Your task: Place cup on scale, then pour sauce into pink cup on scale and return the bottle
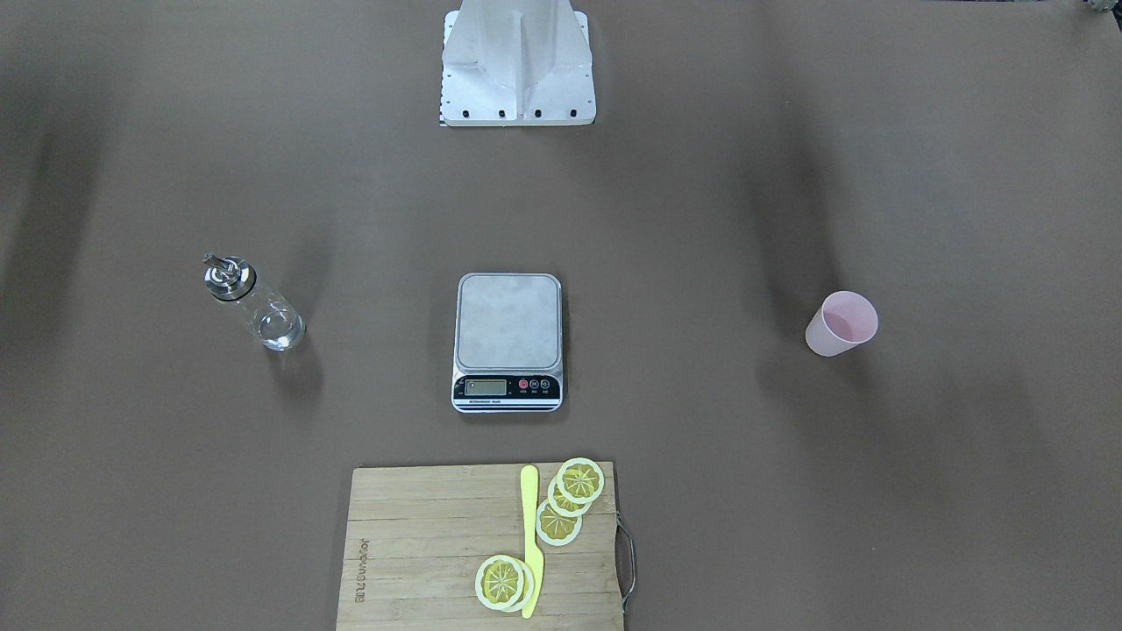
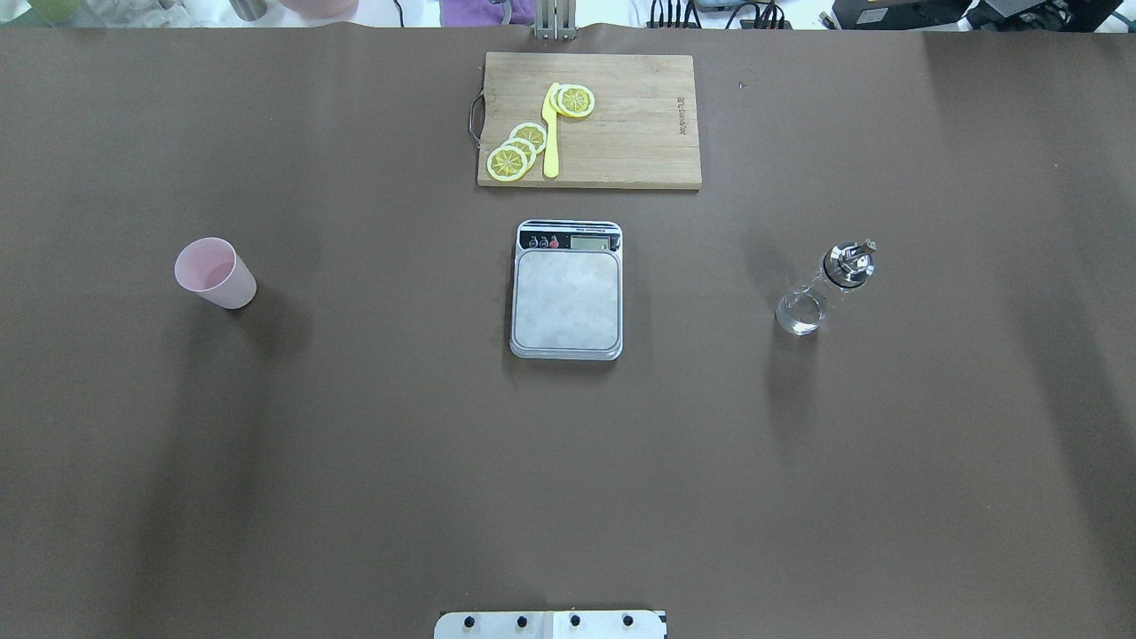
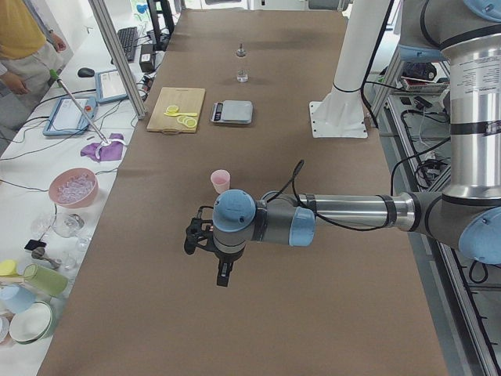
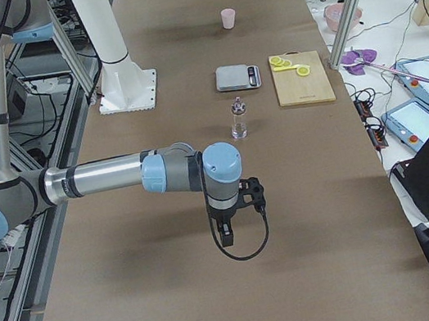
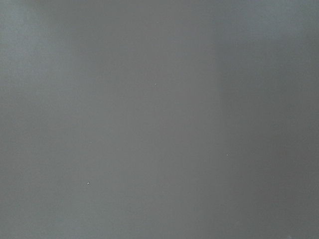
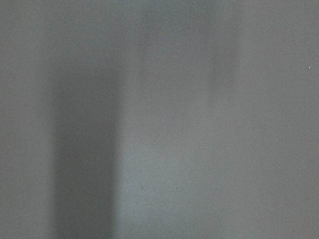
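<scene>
The pale pink cup [image 2: 216, 273] [image 1: 840, 323] stands upright on the brown table, far out on my left side. At the table's centre lies the scale [image 2: 567, 293] [image 1: 508, 337], and its steel platform is bare. Out on my right side the clear bottle [image 2: 821, 291] [image 1: 254, 302] with a metal spout stands upright. My left gripper [image 3: 223, 276] hangs over the table short of the cup [image 3: 221, 181] and shows only in the exterior left view. My right gripper [image 4: 225, 238] hangs short of the bottle [image 4: 238, 118] and shows only in the exterior right view. I cannot tell whether either is open or shut. Both wrist views show only table surface.
A bamboo cutting board [image 2: 621, 133] with lemon slices [image 2: 517, 149] and a yellow knife [image 2: 551, 133] lies beyond the scale. The robot's white base [image 1: 517, 70] stands at the near edge. A person [image 3: 23, 47] stands by a side bench holding bowls and tablets.
</scene>
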`<state>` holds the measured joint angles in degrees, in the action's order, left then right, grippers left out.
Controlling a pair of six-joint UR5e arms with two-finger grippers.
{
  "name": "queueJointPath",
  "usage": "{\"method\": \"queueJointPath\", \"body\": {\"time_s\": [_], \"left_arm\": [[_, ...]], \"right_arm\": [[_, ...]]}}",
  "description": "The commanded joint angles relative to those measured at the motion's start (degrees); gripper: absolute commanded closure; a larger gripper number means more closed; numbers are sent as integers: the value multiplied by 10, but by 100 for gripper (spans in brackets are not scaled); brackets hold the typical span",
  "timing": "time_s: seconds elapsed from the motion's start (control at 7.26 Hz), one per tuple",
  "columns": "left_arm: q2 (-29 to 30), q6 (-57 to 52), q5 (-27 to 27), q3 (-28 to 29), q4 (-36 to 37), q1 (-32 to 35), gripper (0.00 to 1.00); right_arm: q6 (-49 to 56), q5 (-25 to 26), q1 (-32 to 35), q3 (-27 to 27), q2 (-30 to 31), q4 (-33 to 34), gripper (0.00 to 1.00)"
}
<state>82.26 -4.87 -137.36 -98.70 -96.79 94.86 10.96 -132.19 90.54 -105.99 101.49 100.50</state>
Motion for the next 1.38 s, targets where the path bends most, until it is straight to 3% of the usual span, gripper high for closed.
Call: {"method": "queueJointPath", "body": {"time_s": [0.0, 1.24], "left_arm": [[-9, 0, 2, -21, -4, -1, 2], [-25, 9, -16, -22, -42, -3, 2]], "right_arm": [[-3, -3, 2, -7, -4, -3, 0], [2, -60, 1, 12, 2, -65, 0]]}}
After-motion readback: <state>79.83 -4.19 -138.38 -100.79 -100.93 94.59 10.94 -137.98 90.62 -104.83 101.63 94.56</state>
